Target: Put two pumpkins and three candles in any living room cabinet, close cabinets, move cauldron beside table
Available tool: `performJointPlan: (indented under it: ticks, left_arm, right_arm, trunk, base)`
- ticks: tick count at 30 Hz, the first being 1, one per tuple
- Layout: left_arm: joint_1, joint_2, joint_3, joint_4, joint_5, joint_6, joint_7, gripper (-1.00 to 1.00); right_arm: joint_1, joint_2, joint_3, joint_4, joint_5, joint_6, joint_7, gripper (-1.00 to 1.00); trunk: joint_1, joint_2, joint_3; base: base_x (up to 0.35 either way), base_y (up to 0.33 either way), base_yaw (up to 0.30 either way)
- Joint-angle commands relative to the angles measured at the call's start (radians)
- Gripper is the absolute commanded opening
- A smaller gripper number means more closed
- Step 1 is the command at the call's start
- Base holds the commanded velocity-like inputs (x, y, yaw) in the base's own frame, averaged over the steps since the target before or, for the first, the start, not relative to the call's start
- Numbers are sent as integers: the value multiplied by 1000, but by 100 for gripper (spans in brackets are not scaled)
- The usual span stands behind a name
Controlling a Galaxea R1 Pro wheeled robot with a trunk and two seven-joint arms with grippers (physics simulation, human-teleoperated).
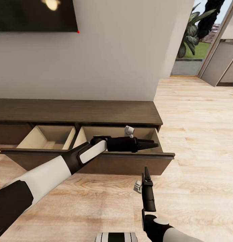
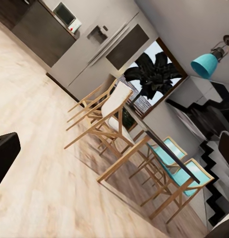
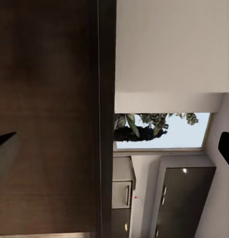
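The cabinet [image 1: 79,112] is a long, low dark brown unit against the wall. Two of its drawers are pulled out, showing two pale wood compartments. My left gripper [image 1: 153,144] reaches over the right compartment [image 1: 87,132], pointing right, and stands open with nothing in it. My right gripper [image 1: 146,173] points up just in front of the drawer front and is open and empty. The right wrist view shows the cabinet's dark wood [image 3: 45,99] close by. Both compartments look empty where visible. The pumpkins, candles and cauldron are out of view.
A black TV [image 1: 35,15] hangs above the cabinet. Light plank floor [image 1: 197,134] runs right towards a window with a plant [image 1: 193,33]. The left wrist view looks across to wooden chairs [image 2: 112,111], teal stools [image 2: 169,156] and a kitchen fridge [image 2: 109,49].
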Motion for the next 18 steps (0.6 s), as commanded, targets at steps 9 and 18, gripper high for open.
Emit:
performJointPlan:
  ticks: [9, 18]
  left_arm:
    - [0, -4, -1, 5, -1, 0, 8, 100]
    - [0, -6, -1, 56, -3, 1, 18, 100]
  right_arm:
    - [14, -77, -3, 10, -22, -1, -8, 100]
    - [45, -352, -7, 9, -427, -120, 10, 100]
  trunk:
    - [0, 0, 0]
    - [0, 0, 0]
  base:
    - [0, 0, 0]
    - [0, 0, 0]
